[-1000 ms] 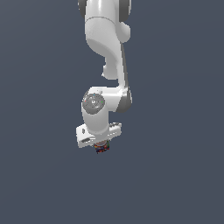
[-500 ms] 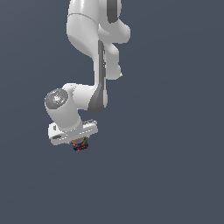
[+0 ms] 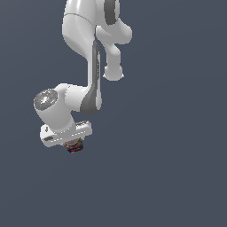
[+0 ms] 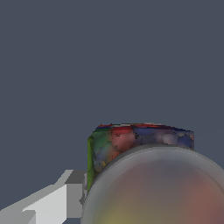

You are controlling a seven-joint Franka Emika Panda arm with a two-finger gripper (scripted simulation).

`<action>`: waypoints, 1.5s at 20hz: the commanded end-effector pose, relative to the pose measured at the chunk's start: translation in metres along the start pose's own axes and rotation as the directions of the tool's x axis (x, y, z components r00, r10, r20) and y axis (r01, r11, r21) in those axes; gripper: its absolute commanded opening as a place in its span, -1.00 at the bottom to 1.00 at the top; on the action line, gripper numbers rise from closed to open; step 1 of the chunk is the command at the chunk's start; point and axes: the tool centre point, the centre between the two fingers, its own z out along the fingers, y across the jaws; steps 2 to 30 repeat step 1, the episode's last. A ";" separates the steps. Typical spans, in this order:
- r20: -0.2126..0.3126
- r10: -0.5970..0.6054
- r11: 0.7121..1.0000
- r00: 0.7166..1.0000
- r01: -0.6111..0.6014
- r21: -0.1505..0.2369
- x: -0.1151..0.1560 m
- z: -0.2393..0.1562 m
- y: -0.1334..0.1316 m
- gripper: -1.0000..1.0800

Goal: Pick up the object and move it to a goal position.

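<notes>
The object [image 3: 75, 146] hangs just under the white tool [image 3: 73, 142], at about seven o'clock from the arm's upper links in the exterior view, with only flat grey around it. The tool appears clamped on it; one pale finger [image 4: 57, 201] sits against its green side in the wrist view. The object [image 4: 131, 144] looks small, blocky and stiff, so probably light and unlikely to deform. Its flat dark sides seem the sound place to pinch; the rounded grey-tan top would likely slip.

The object [image 3: 75, 146] sits directly under the gripper [image 3: 73, 142]
</notes>
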 end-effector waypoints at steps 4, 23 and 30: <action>-0.004 -0.002 1.000 1.000 0.002 -0.002 0.003 -0.002 -0.001 -1.00; -0.004 -0.002 1.000 1.000 0.002 -0.002 0.003 -0.002 -0.001 -1.00; -0.004 -0.002 1.000 1.000 0.002 -0.002 0.003 -0.002 -0.001 -1.00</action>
